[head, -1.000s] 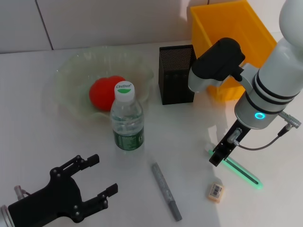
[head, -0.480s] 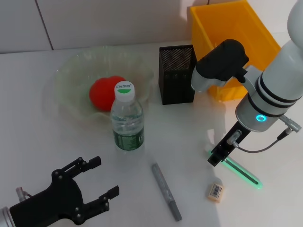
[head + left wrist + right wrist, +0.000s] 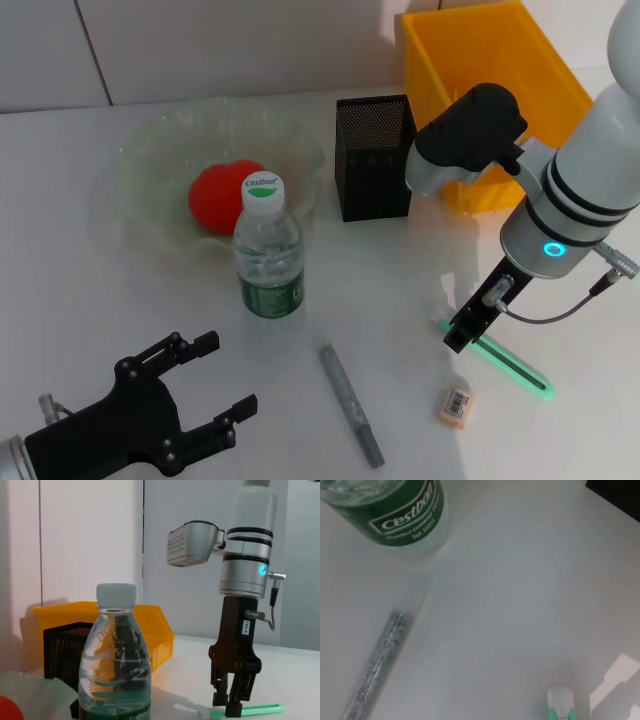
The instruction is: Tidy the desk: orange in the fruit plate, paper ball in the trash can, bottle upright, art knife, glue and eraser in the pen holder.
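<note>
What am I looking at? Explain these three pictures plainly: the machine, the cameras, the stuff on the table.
This is a two-armed robot tidying a desk. One picture looks down from its head; the other two come from cameras on its wrists.

The left gripper hovers low near the robot, fingers open and empty. The right gripper is down at one end of the green art knife; whether it holds it is unclear.

On the table, the orange sits in the fruit plate and the bottle stands upright. The glue and the eraser lie loose. Behind are the pen holder and the trash can.
</note>
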`<state>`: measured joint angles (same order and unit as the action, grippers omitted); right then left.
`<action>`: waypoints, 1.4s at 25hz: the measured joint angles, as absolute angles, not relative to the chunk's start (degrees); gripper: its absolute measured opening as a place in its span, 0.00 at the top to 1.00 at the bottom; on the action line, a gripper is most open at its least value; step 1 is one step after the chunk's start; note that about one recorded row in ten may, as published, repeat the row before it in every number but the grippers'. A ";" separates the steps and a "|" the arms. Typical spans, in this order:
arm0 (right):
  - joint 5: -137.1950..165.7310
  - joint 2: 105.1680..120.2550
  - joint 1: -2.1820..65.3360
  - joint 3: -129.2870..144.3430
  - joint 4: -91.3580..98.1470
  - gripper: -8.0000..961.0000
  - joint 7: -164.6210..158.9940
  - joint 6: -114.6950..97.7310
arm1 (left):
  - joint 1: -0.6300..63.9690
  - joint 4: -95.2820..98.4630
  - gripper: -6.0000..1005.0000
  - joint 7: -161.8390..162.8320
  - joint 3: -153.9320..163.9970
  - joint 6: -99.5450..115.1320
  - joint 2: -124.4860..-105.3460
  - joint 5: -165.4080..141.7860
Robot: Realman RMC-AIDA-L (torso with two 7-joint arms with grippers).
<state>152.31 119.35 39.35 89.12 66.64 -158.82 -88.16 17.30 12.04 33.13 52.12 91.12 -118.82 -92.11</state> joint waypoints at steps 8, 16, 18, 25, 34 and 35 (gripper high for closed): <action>153.12 119.26 39.87 89.71 66.89 0.70 -158.74 -88.38 | 17.38 12.04 0.23 33.14 52.12 91.09 -118.83 -92.11; 153.44 119.27 40.08 89.20 66.89 0.79 -158.71 -88.75 | 17.41 12.04 0.23 33.14 52.20 90.95 -118.83 -92.11; 153.45 119.27 40.15 89.16 66.89 0.79 -158.71 -88.87 | 17.43 12.04 0.23 33.14 52.20 90.94 -118.83 -92.11; 153.46 119.27 40.76 89.19 66.48 0.77 -158.71 -89.04 | 17.57 12.04 0.23 33.14 52.21 90.87 -118.83 -92.11; 153.46 119.36 40.78 89.70 66.61 0.67 -158.61 -89.13 | 17.58 11.94 0.23 33.13 52.38 90.79 -118.83 -92.11; 153.46 119.36 40.78 89.70 66.58 0.66 -158.61 -89.12 | 17.58 11.88 0.23 33.13 52.63 90.79 -118.83 -92.11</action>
<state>153.46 119.36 40.78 89.70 66.58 -158.62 -89.13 17.58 11.88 33.13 52.63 90.79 -118.83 -92.11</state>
